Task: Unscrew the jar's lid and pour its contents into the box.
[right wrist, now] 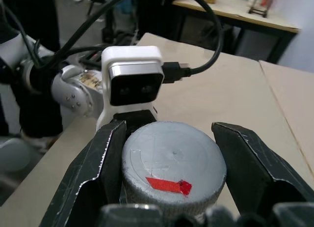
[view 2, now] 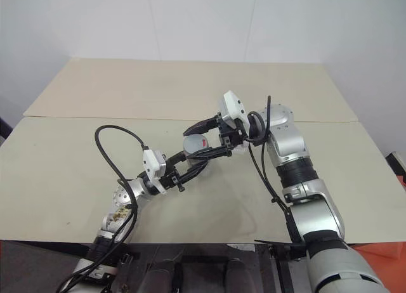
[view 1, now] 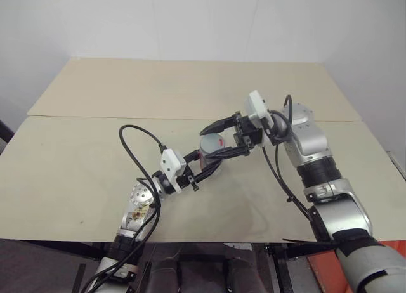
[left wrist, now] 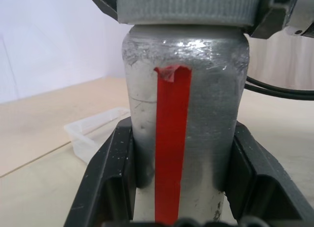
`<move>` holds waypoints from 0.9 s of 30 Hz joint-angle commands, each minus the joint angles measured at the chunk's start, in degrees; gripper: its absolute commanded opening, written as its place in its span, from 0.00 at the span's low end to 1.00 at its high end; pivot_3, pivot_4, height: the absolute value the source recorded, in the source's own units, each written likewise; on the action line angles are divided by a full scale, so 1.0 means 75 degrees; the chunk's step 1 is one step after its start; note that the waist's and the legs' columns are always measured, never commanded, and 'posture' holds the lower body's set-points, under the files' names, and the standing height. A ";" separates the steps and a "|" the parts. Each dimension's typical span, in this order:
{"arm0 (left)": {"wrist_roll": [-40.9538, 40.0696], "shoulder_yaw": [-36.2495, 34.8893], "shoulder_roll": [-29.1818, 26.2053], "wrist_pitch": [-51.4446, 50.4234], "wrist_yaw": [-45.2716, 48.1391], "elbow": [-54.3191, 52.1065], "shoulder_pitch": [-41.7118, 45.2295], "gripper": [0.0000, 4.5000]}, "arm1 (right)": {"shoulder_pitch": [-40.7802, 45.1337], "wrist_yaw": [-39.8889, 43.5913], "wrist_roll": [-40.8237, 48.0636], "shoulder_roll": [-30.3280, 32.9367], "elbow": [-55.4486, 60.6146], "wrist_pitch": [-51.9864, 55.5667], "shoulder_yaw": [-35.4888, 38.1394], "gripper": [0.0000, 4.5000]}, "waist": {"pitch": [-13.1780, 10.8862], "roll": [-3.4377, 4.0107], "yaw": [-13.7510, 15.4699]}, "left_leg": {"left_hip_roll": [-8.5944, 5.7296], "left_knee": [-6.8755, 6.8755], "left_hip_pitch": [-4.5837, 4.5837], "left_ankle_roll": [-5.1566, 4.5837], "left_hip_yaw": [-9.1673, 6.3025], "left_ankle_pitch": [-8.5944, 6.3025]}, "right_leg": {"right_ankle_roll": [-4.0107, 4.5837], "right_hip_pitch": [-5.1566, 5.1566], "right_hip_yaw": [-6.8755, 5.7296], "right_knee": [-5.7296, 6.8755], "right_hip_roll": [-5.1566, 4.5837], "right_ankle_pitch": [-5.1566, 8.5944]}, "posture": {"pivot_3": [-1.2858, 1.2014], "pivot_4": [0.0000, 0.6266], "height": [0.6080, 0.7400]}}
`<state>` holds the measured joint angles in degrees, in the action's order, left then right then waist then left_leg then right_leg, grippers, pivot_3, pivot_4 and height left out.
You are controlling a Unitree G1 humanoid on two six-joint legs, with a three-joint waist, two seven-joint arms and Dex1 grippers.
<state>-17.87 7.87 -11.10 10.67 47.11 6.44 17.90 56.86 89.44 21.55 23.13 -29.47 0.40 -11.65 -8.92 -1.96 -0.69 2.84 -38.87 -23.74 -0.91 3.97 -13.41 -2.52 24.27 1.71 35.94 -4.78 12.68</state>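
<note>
The silver-grey jar (left wrist: pixel 206 114), with a red tape strip down its side, stands upright just above the table, my left gripper (view 1: pixel 214 161) shut on its body from the near side. Its grey ribbed lid (right wrist: pixel 171 163), marked with a small red strip, sits on top. My right gripper (view 1: pixel 217 139) comes in level from the right and is shut on the lid, one black finger (right wrist: pixel 103 158) on each side of it. The transparent box (left wrist: pixel 93 133) lies on the table behind the jar in the left wrist view.
The pale wooden table (view 1: pixel 82 166) stretches wide on all sides, with a seam running across it at mid depth. Black cables (view 1: pixel 136 137) loop up from both wrists. A white wall stands behind the far edge.
</note>
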 commanded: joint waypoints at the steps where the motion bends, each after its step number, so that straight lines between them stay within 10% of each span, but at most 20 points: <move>1: -0.0142 -0.0051 0.0020 0.0082 0.0064 -0.0437 0.0071 0.44 | 0.0025 0.0407 0.0142 0.0084 -0.0015 -0.0171 -0.0016 0.61 | 0.0000 0.0000 0.0004 | 0.0000 0.0000 0.0000 0.0000 0.0000 0.0000 | 0.0000 0.0000 0.0000 0.0000 0.0000 0.0000 | 0.52 0.24 1.00; 7: -0.0093 -0.0040 0.0006 0.0072 0.0078 -0.0429 -0.0024 0.44 | -0.0388 0.0396 0.0494 0.0459 0.0774 0.0232 -0.0025 0.99 | 0.0000 0.0001 0.0029 | -0.0001 0.0000 -0.0002 0.0000 0.0001 0.0000 | 0.0000 0.0000 -0.0004 0.0000 -0.0007 0.0000 | 0.52 0.24 1.00; 12: -0.0006 -0.0012 0.0029 0.0143 0.0106 -0.0316 -0.0007 0.44 | -0.0785 -0.0131 0.0659 0.0659 0.1588 0.0494 0.0468 0.99 | -0.0001 0.0002 0.0012 | 0.0000 0.0000 0.0000 0.0001 0.0000 0.0000 | 0.0001 0.0003 -0.0003 0.0007 -0.0006 0.0000 | 0.52 0.24 1.00; 27: 0.0496 -0.0056 0.0151 0.0374 -0.0474 0.0071 0.0033 0.44 | -0.3947 -0.6245 0.0046 0.0354 0.7697 0.3023 0.1454 0.99 | -0.0001 0.0001 0.0085 | -0.0003 0.0000 -0.0002 0.0001 -0.0002 0.0000 | 0.0000 0.0004 -0.0004 0.0008 -0.0008 0.0000 | 0.52 0.24 1.00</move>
<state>-15.10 7.78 -10.50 11.74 44.84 7.43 17.38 27.69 48.15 22.34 26.56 21.66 20.12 -1.02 -8.93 -1.95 -0.05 2.82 -38.87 -23.76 -0.90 3.96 -13.41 -2.52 24.30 1.68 36.00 -4.84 12.69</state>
